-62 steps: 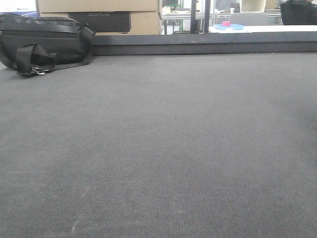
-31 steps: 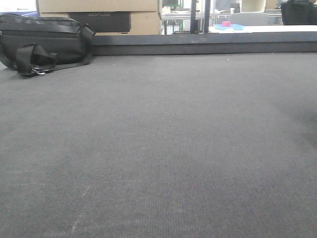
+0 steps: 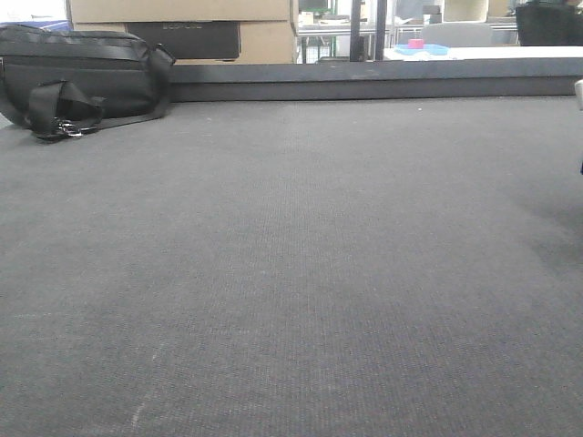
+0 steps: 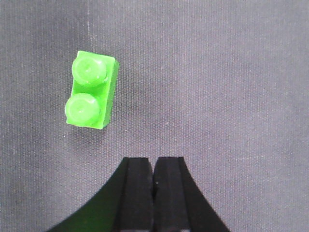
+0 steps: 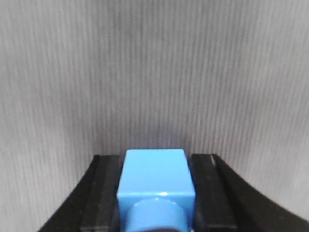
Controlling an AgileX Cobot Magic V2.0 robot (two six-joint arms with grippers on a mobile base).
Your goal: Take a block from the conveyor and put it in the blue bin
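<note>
In the left wrist view a bright green two-stud block (image 4: pixel 91 90) lies on the dark grey woven conveyor (image 4: pixel 217 72), up and to the left of my left gripper (image 4: pixel 153 166), which is shut and empty. In the right wrist view my right gripper (image 5: pixel 155 166) is shut on a light blue block (image 5: pixel 155 176), held between both black fingers (image 5: pixel 104 186) above the belt (image 5: pixel 154 63), which looks motion-blurred. In the front view the belt (image 3: pixel 291 273) fills the frame, with its dark raised rail (image 3: pixel 383 80) at the back. Far behind stands a shallow blue bin (image 3: pixel 421 49) with a pink block (image 3: pixel 416 43) in it.
A black bag (image 3: pixel 77 77) lies at the belt's back left corner. Cardboard boxes (image 3: pixel 182 23) stand behind the rail. A pale sliver of something (image 3: pixel 578 89) shows at the front view's right edge.
In the front view a pale sliver has come into sight at the right edge; the belt, bag and bin look unchanged.
</note>
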